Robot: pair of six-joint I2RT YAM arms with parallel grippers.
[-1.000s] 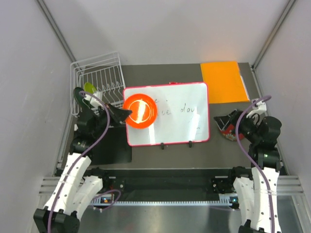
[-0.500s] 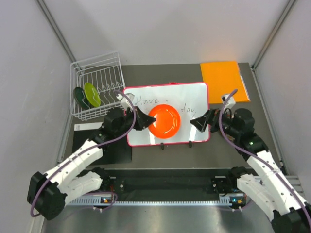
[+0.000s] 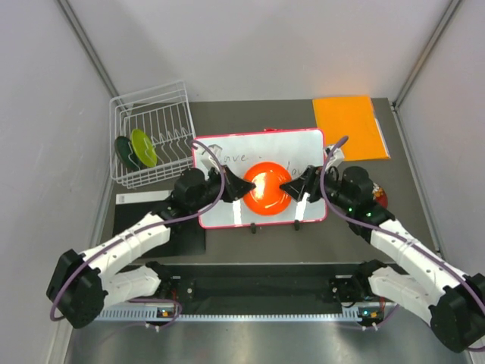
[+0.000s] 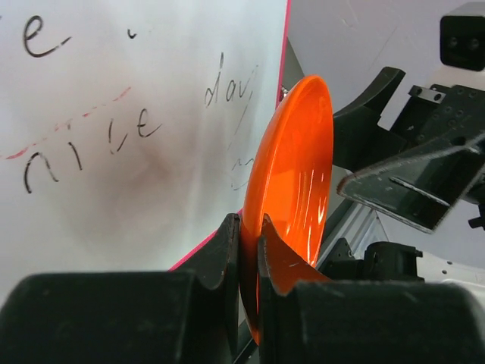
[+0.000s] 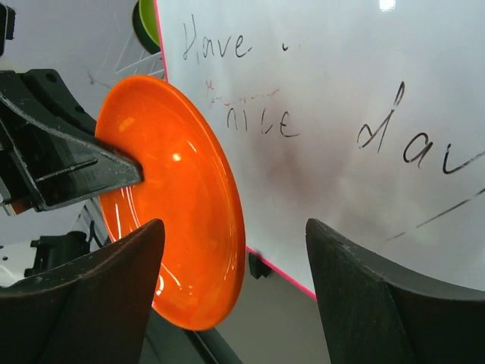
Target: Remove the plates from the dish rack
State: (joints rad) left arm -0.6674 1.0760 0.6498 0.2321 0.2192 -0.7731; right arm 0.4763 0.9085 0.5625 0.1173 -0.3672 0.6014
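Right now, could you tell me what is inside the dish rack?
The dish rack holds two plates on edge at its near left: a lime green plate and a dark green plate, partly covered by it.

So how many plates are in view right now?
4: the orange plate gripped by the left claw above the whiteboard, the lime green plate and dark green plate upright in the dish rack, and a dark red plate mostly hidden behind the right arm.

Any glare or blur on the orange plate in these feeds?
Top external: sharp, with a pale sheen on the orange plate. Left wrist: the left gripper's fingers are dark and soft; plate highlights streaky. Right wrist: small glints on the plate, a lamp reflection at the whiteboard's top edge, right gripper's fingers blurred.
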